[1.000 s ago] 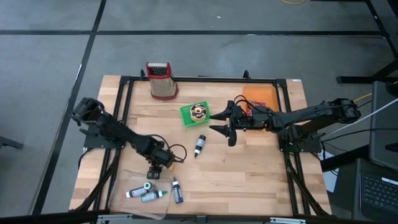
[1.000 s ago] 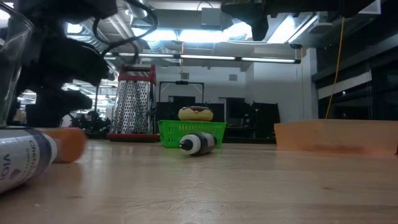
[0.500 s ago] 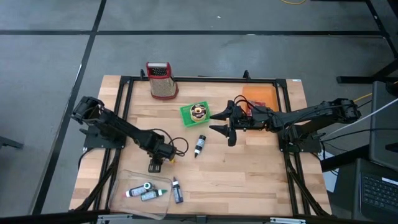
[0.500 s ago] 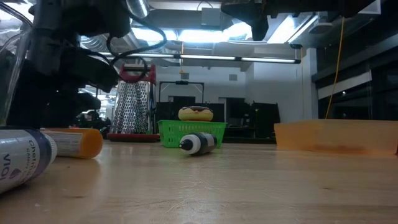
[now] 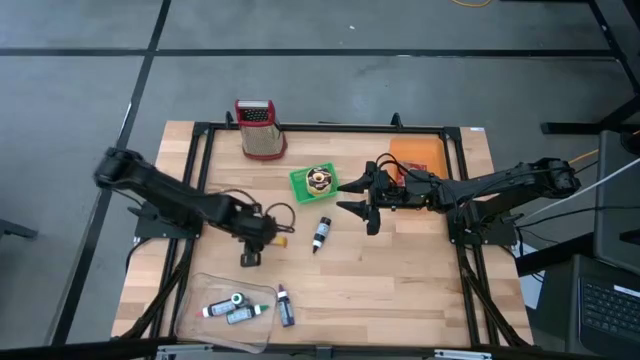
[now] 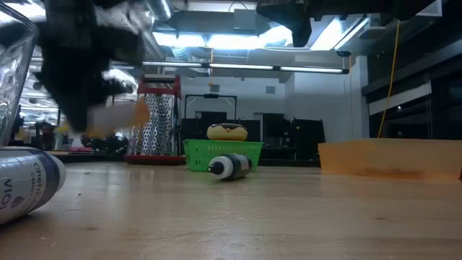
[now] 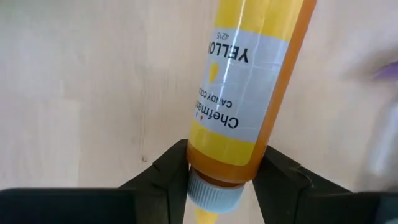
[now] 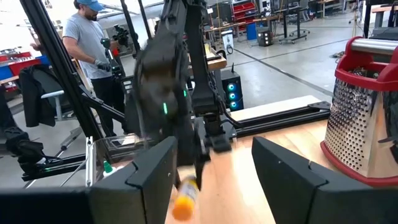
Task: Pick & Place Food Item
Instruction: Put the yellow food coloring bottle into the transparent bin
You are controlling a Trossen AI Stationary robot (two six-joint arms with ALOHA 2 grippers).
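A yellow food-colour bottle [image 7: 249,81] with a white label and a grey cap is off the table, with my left gripper [image 7: 217,180] shut on it. In the high view that gripper [image 5: 258,243] stands left of centre, and the bottle [image 5: 282,240] sticks out of it toward the right. The low view shows the bottle [image 6: 119,114] as a blur above the wood. My right gripper [image 5: 365,205] hangs open and level over the table's middle, touching nothing. A green basket [image 5: 303,189] holding a doughnut [image 5: 318,180] sits on the table beside it. My left gripper pinches the yellow bottle at its shoulder [image 7: 217,158], just beside the grey cap, between its two fingers [image 7: 165,177]. The fingers come steeply from above and lie across the bottle. The bottle is lifted clear of the table, its long body reaching out past the fingers.
A black-and-white bottle [image 5: 321,233] lies on its side at mid-table. A clear tray [image 5: 200,290] near the front left holds several small bottles, and one more [image 5: 285,308] lies beside it. A grater [image 5: 260,128] stands far left; an orange tray [image 5: 415,155] lies far right.
My left gripper has taken hold of the yellow bottle, which lay on the table by the clear tray. It has risen and moved toward the far edge, and the bottle is now lifted clear of the wood.
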